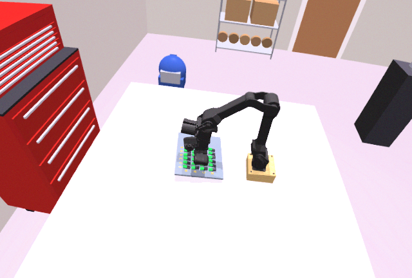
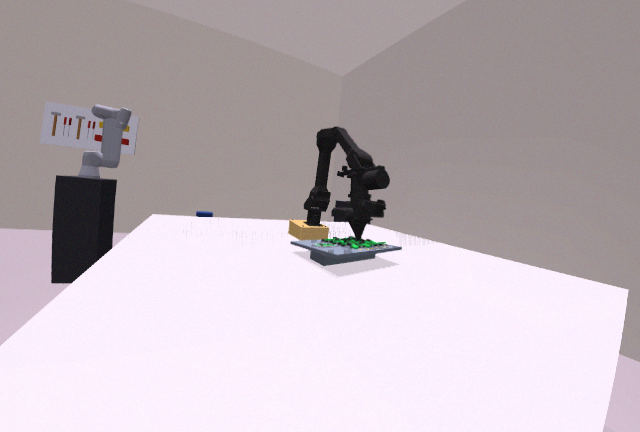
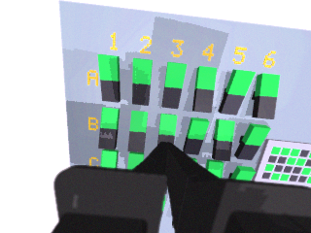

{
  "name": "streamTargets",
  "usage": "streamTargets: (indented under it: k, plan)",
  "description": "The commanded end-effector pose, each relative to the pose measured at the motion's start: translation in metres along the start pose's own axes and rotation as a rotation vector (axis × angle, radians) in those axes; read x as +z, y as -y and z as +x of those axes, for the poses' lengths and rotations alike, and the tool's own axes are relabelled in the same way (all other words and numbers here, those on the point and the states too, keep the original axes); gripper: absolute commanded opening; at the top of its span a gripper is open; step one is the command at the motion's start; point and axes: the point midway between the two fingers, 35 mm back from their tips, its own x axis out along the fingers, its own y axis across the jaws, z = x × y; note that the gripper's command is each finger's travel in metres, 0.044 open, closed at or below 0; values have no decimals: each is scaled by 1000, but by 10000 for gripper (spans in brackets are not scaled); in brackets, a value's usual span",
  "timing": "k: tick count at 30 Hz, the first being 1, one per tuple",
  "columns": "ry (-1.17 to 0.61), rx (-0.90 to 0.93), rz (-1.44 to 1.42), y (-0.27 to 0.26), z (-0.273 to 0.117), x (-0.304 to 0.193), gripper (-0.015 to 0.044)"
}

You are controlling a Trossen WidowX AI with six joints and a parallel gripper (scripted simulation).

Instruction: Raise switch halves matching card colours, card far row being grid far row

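Note:
The grey switch panel [image 1: 215, 141] [image 2: 330, 251] [image 3: 92, 29] carries rows of green-and-dark rocker switches. My gripper [image 1: 201, 163] [image 2: 358, 238] [image 3: 164, 147] is shut and empty, pointing down low over the panel. In the wrist view its tips overlap the near, dark half of switch B3 [image 3: 167, 123]; contact cannot be told. Switches A5 [image 3: 240, 83], B4 [image 3: 198, 128] and B6 [image 3: 255, 135] appear slanted unlike neighbours such as A4 [image 3: 206, 80]. The fingers hide much of row C and the rows nearer the arm. The card [image 3: 265, 160] is cut off at the right edge of the wrist view.
The arm's wooden base block [image 1: 261, 176] [image 2: 308, 232] stands beside the panel on the white table [image 1: 199, 228] [image 2: 330, 334]. A red tool cabinet [image 1: 40, 175], a blue helmet-like object [image 1: 172, 65] and a shelf rack [image 1: 246, 49] stand beyond the table.

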Motion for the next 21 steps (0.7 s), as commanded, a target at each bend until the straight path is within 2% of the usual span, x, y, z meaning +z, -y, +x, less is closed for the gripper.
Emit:
streamTargets:
  k: [1,17,19,21]
  plan:
    - [2,-3,3,0,1,1,0]
    - [2,-3,3,0,3,0,0]
    - [-3,-1,1,0,-8,2,0]
    - [-14,-2,2,0,-37,4,0]
